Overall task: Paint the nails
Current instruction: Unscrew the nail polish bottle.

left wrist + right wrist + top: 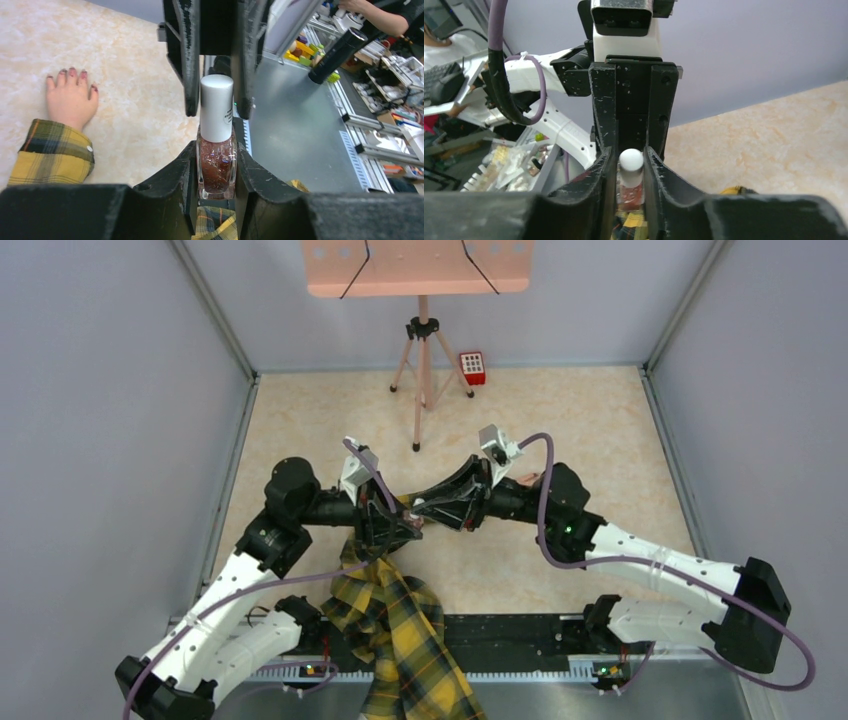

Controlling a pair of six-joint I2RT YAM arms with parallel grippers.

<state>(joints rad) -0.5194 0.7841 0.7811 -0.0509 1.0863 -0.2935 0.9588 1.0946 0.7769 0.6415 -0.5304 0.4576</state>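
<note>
Step in hand: uncapping. Jaws of left gripper [216,151] clenched on polish bottle [216,175], frame centre. Jaws of right gripper [630,157] opening around its cap [216,105]. The nails [75,74] lie upper left on table [135,75]. Next, by my reading: twist cap loose, draw brush out straight.

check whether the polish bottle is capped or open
capped: the white cap sits on the polish bottle, which the left tool grips by its glass body
</note>
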